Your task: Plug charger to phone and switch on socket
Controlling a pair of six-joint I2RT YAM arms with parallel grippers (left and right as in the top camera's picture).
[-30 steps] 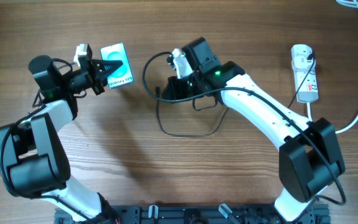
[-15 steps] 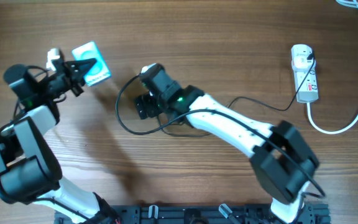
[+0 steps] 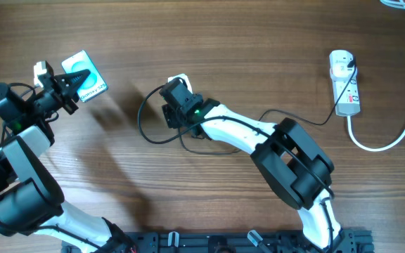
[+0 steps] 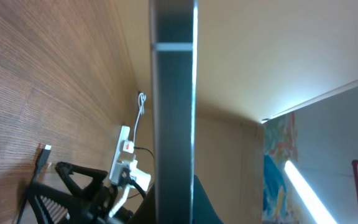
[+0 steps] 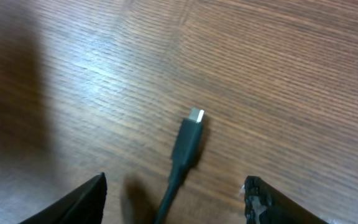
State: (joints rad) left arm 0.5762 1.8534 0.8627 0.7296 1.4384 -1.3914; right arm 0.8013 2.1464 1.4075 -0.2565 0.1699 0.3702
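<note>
Left gripper (image 3: 63, 90) clamped on flat teal-screened phone (image 3: 84, 74), held aloft, probably to present its port. Right gripper (image 5: 176, 188) spread wide, straddling thin black charger cable's connector (image 5: 188, 142), likely for pickup.

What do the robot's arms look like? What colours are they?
Both arms have smooth white shells with chunky black joints. The left gripper and right gripper are black, with pointed fingers. Thin black cables loop along the arms, and a small green light glows near the right wrist.
</note>
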